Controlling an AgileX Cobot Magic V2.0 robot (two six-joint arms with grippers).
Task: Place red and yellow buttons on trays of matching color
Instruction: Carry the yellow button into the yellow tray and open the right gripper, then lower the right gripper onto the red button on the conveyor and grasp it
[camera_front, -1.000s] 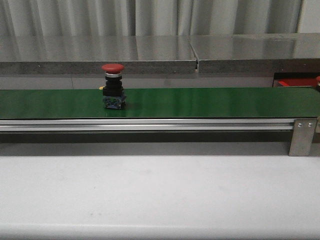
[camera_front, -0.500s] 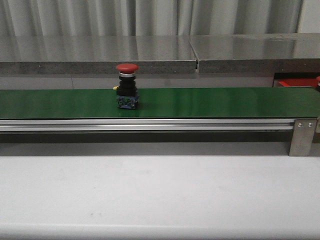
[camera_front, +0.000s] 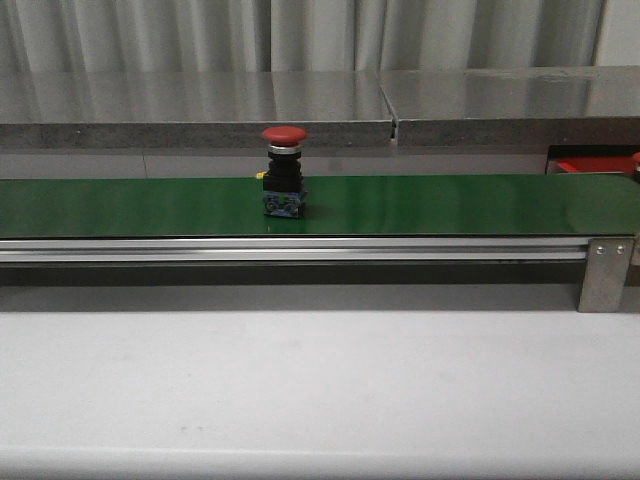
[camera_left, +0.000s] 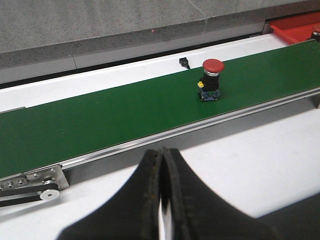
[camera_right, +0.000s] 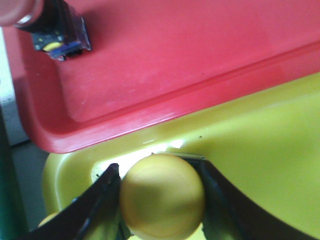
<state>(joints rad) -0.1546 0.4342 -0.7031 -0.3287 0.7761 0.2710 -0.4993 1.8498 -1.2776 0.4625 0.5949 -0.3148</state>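
Note:
A red button (camera_front: 285, 172) with a black body stands upright on the green belt (camera_front: 450, 205), also seen in the left wrist view as the red button (camera_left: 211, 80). My left gripper (camera_left: 162, 151) is shut with nothing in it, hanging over the white table on the near side of the belt. My right gripper (camera_right: 159, 165) holds a yellow button (camera_right: 162, 200), its fingers pressing both sides of the cap, over the yellow tray (camera_right: 270, 135). Beside it, the red tray (camera_right: 175, 55) holds another red button (camera_right: 50, 25) standing upright.
The red tray (camera_front: 592, 164) peeks out past the belt's right end, and shows as the red tray (camera_left: 295, 29) in the left wrist view. A metal rail (camera_front: 300, 250) and bracket (camera_front: 605, 275) edge the belt. A grey ledge (camera_front: 200, 110) runs behind.
The red button has travelled to the right along the belt, from about a third of the way across towards the middle. It stays upright.

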